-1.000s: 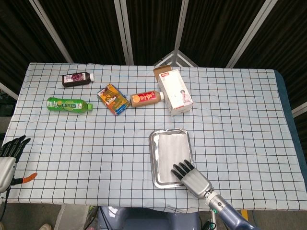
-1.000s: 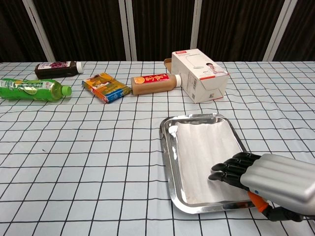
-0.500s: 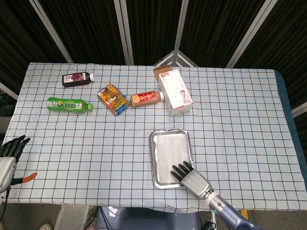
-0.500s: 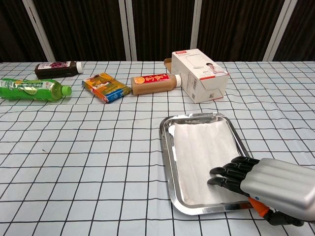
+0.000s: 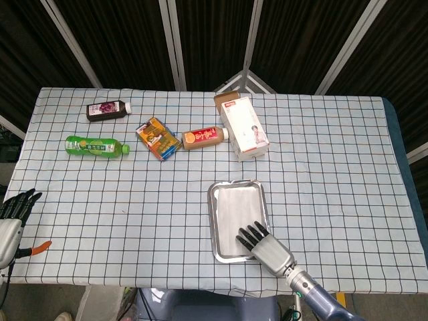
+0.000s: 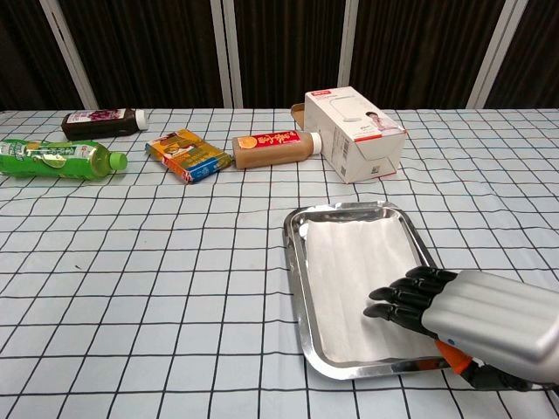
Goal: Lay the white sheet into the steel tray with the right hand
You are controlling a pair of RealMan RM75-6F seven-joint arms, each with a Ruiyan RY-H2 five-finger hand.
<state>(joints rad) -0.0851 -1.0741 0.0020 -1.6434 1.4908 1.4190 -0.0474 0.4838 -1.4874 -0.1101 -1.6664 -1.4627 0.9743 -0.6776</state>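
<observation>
A steel tray point(image 5: 215, 224) point(image 6: 298, 288) sits near the table's front edge, right of centre. The white sheet point(image 5: 235, 212) point(image 6: 354, 275) lies flat inside it, covering most of the bottom. My right hand point(image 5: 264, 246) point(image 6: 472, 319) is over the tray's near right corner, palm down, its dark fingers point(image 6: 397, 299) stretched out over the sheet's near part. Whether the fingertips touch the sheet I cannot tell. Nothing is gripped in it. My left hand point(image 5: 12, 212) hangs off the table's left front corner, fingers spread, holding nothing.
Further back lie a white carton point(image 5: 244, 127) point(image 6: 354, 131), an orange bottle point(image 5: 204, 137) point(image 6: 275, 148), a small colourful box point(image 5: 159, 138) point(image 6: 188, 154), a green bottle point(image 5: 95, 146) point(image 6: 57, 160) and a dark bottle point(image 5: 107, 110) point(image 6: 103, 122). The checked cloth covers the table.
The right hand has shifted slightly left and forward over the sheet. The sheet has slid slightly left in the tray, the tray stays in place, and the left hand has not moved.
</observation>
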